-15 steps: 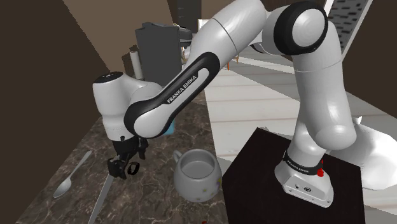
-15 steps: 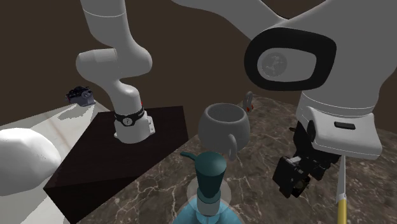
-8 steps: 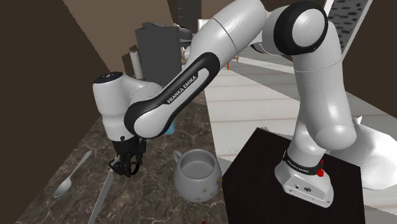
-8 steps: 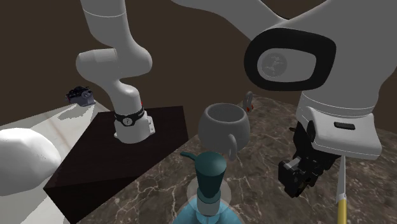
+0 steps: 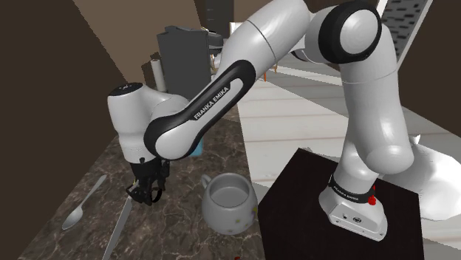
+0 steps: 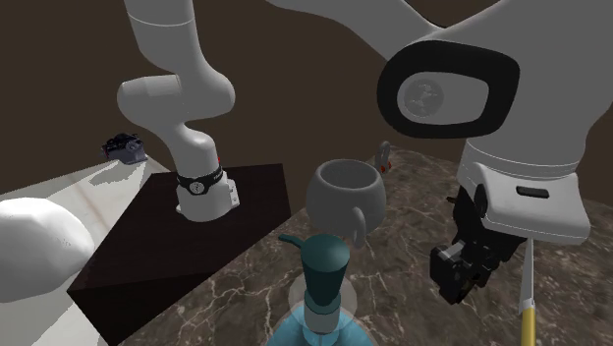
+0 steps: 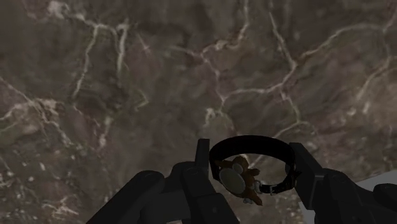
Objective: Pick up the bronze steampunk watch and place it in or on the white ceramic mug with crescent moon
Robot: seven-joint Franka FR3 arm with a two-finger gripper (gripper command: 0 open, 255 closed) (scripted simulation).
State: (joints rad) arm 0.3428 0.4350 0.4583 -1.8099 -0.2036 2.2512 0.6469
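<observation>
The end effector [image 7: 251, 153] clasps the bronze watch [image 7: 239, 179] over the dark marble table [image 7: 127, 95]. In the shoulder view, the pale mug [image 5: 229, 207] sits at its three o'clock.

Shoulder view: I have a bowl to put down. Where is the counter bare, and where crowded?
Bare marble lies between the knife and the mug, running back toward the blue dispenser. Crowded by the wall: the spoon, the knife, and the gripper holding the watch sit close together.

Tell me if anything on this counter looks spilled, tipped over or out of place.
Nothing stands out. The mug stands upright, the spoon and knife lie flat, and the gripper clasps the watch.
</observation>
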